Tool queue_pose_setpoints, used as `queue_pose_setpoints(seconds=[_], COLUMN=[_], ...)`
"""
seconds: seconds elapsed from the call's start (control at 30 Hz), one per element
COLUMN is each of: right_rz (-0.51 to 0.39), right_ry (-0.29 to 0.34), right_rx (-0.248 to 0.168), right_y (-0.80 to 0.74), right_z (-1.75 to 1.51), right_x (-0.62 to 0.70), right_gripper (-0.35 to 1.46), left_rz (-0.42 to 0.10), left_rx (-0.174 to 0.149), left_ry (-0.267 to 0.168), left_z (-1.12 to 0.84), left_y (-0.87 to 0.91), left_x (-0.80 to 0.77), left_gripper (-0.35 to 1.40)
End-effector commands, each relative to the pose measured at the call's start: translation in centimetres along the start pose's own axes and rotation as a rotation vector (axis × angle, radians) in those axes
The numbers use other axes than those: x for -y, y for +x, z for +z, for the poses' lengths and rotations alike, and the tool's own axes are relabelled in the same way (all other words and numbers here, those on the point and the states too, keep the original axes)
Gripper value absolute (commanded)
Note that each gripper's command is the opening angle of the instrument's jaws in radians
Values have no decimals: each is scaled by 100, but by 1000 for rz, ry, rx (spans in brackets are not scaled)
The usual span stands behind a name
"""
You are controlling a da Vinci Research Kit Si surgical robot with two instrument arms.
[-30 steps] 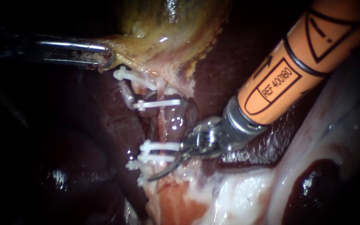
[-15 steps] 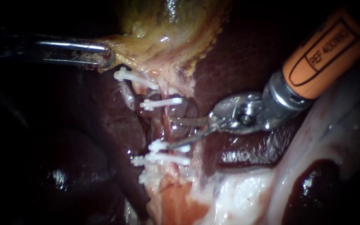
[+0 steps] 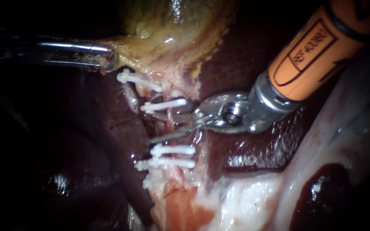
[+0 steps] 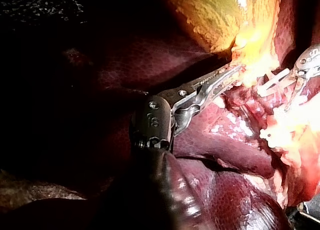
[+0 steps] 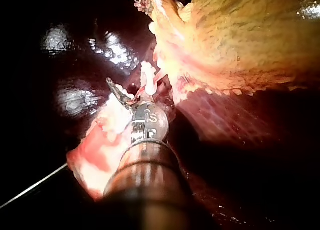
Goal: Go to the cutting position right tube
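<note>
Orange-shafted right instrument [image 3: 164, 126]: jaws' gap clear in endoscope view only.

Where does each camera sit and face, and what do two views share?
Endoscope view: close to the tissue, facing the clips and gallbladder; left instrument enters from the left, right instrument from upper right.
Left wrist view: on the left arm, looking along its instrument to the gallbladder; the right instrument's tip shows beyond.
Right wrist view: on the right arm, looking along its instrument toward the gallbladder.
Shared: endoscope and left wrist views show both instruments.
</note>
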Motion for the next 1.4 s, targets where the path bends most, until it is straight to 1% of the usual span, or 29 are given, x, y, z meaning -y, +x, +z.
queue_pose_setpoints(seconds=[0.03,0.23,0.5,0.67,0.8,0.93,1.03,1.17,1.27,1.4], right_rz=[0,5,6,12,22,25,23,26,30,34], right_ry=[1,21,23,41,87,146,174,201,211,221], right_rx=[-7,-43,-49,-61,-69,-82,-100,-116,-127,-137], right_y=[1,8,11,12,14,20,25,33,40,46], right_z=[2,11,15,16,17,18,18,13,8,4], right_x=[1,0,0,4,15,33,44,56,62,66], right_gripper=[143,144,144,144,144,144,144,144,144,144], left_rz=[0,0,0,0,0,0,0,0,0,0], left_rx=[0,0,0,0,0,0,0,0,0,0], left_ry=[1,1,1,1,1,1,1,1,0,0], left_z=[0,1,1,1,1,1,0,0,-1,-1], left_y=[0,0,0,0,0,0,0,0,0,0], left_x=[0,0,0,0,0,0,0,0,0,1], left_gripper=[-35,-35,-35,-35,-35,-35,-35,-35,-35,-35])
